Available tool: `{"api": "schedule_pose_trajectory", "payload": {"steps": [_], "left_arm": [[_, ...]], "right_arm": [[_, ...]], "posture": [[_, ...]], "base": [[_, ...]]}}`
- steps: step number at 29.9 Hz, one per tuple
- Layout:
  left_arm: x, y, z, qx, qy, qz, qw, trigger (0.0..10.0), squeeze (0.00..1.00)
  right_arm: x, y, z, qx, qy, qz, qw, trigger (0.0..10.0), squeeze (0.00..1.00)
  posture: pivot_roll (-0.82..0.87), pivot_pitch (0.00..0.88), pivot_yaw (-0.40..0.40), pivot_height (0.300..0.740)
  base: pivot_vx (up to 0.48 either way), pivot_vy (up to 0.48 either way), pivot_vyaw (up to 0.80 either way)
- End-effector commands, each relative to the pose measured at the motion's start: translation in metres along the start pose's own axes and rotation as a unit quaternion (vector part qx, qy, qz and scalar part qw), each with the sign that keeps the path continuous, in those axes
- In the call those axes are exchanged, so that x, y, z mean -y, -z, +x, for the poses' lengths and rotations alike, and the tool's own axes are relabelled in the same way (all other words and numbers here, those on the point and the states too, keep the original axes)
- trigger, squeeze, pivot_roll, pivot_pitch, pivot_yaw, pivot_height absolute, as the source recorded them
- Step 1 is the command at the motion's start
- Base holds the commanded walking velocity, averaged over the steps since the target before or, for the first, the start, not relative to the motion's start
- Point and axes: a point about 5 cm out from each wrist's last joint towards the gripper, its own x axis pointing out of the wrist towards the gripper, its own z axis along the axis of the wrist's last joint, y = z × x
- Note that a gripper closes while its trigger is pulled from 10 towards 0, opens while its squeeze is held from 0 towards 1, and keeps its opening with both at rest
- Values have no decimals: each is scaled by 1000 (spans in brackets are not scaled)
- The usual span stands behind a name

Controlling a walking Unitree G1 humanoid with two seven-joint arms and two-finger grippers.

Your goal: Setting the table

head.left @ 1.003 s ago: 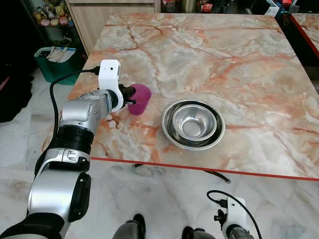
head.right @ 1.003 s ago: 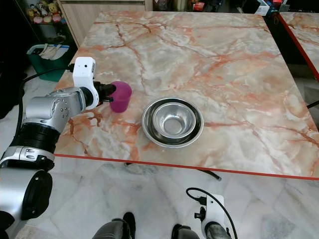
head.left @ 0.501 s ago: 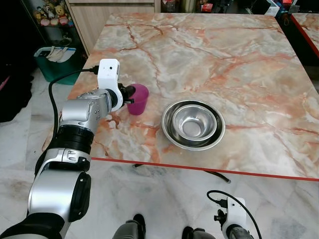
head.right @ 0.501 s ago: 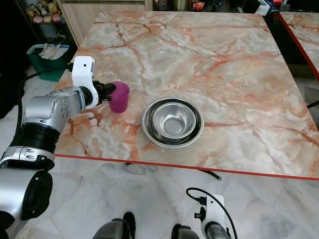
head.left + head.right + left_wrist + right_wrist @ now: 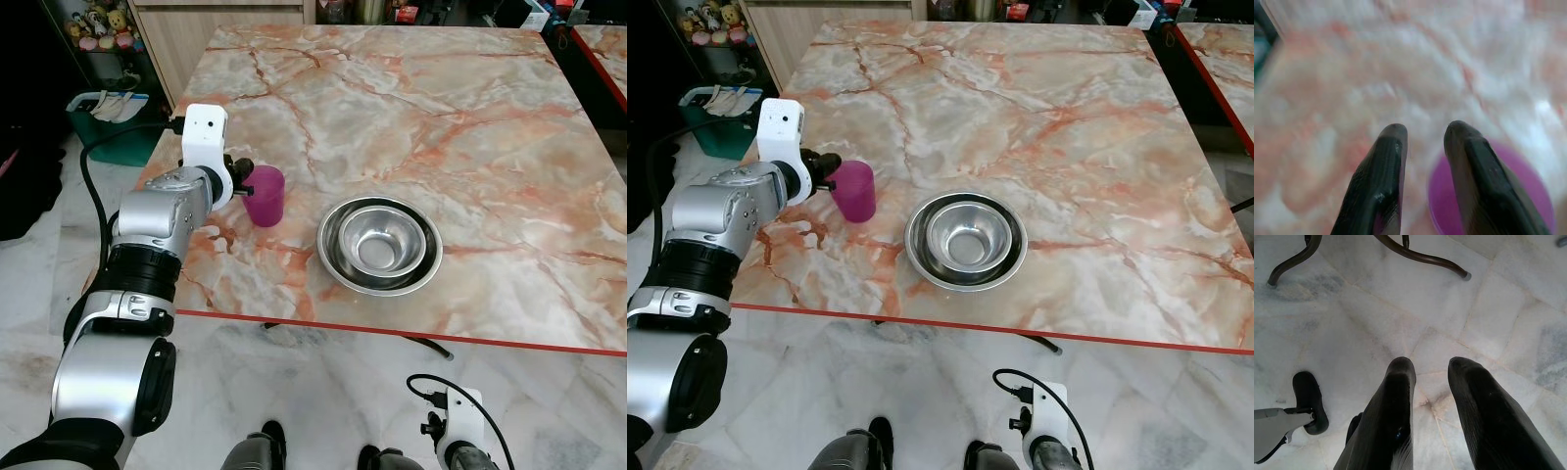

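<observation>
**Purple cup at the worktop's left edge**

Purple cup (image 5: pixel 265 195) stands upright on the marble worktop (image 5: pixel 411 108), well left of the nested steel bowls (image 5: pixel 379 244). The left gripper (image 5: pixel 1422 142) hovers just beside its rim, fingers (image 5: pixel 1383 166) slightly apart, holding nothing. Placing seems finished; withdrawing cleanly comes next. The right gripper (image 5: pixel 1430 382) hangs idle, parted.

Marble table (image 5: pixel 411 108), pinkish veins, red edge. On it: magenta cup (image 5: pixel 265 195) upright near left edge; steel bowls (image 5: pixel 379 244), one nested in other, right of cup, near front edge, apart from cup.
</observation>
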Motion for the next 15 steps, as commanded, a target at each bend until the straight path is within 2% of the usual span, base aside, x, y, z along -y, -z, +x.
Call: {"api": "schedule_pose_trajectory", "payload": {"steps": [1,2,3,6,8,10,13,14,15], "left_arm": [[-12,-17,-6,54,-31,20,998,10000,0],[-17,-20,-8,71,-43,16,996,10000,0],[-30,-25,-14,104,-79,17,991,10000,0],[-49,-25,-22,119,-138,50,982,10000,0],[-81,-13,-36,117,-226,97,962,10000,0],[-105,-1,-49,108,-286,141,942,10000,0],[-126,15,-62,88,-336,197,917,10000,0],[-142,39,-72,52,-371,210,903,10000,0],[-142,39,-72,52,-371,210,903,10000,0]], "right_arm": [[2,9,-2,-14,4,4,1000,10000,0],[2,9,-2,-14,4,4,1000,10000,0],[2,9,-2,-14,4,3,1000,10000,0],[2,9,-2,-14,4,3,1000,10000,0],[1,9,-2,-14,2,3,1000,10000,0],[0,10,-2,-14,2,3,1000,10000,0],[0,11,-3,-15,2,3,1000,10000,0],[0,11,-3,-16,1,2,1000,10000,0],[0,11,-3,-16,1,2,1000,10000,0]], "posture": [[30,197,29,740],[30,197,29,740],[33,190,29,740],[33,187,30,740],[34,177,35,740],[36,171,35,740],[45,160,39,740],[45,151,40,740],[45,151,40,740]], "base": [[0,0,0],[0,0,0],[0,0,0],[0,0,0],[0,0,0],[0,0,0],[0,0,0],[0,0,0],[0,0,0]]}}
